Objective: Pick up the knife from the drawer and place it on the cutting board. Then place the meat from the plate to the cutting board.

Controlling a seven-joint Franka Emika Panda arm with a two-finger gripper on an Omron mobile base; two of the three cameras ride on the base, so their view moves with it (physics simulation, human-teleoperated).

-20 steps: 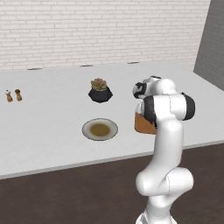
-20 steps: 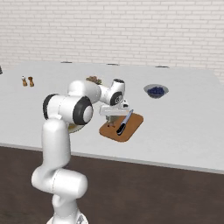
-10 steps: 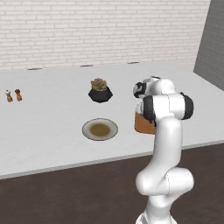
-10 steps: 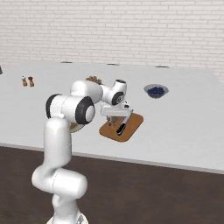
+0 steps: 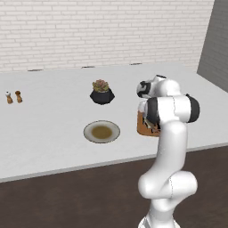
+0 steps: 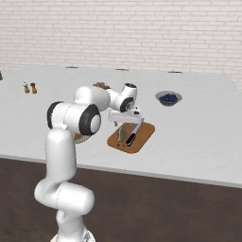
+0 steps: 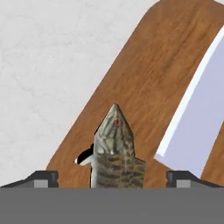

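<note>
The reddish-brown cutting board [image 6: 147, 129] lies on the white counter in front of the arm. The knife [image 6: 134, 132] rests on it, its pale blade [image 7: 197, 109] along the board's right side in the hand view. The meat [image 7: 116, 151], brown and streaked, lies on the board beside the knife. My gripper [image 7: 111, 177] hangs just above the meat, open, its fingertips [image 7: 43, 177] standing clear of the meat on both sides. In the left base view the arm covers most of the cutting board [image 5: 142, 127]. The plate [image 5: 89, 132] sits left of the board with nothing on it. The drawer is out of view.
A black pot with a plant [image 5: 101, 92] stands behind the plate. A small grey bowl of dark blue berries [image 6: 168, 98] sits beyond the board to the right. Two small shakers [image 5: 13, 96] stand at the far left of the counter. The counter's front edge runs close to the board.
The jaws have spread wide and let go of the meat, which now lies on the cutting board. The arm has hardly moved.
</note>
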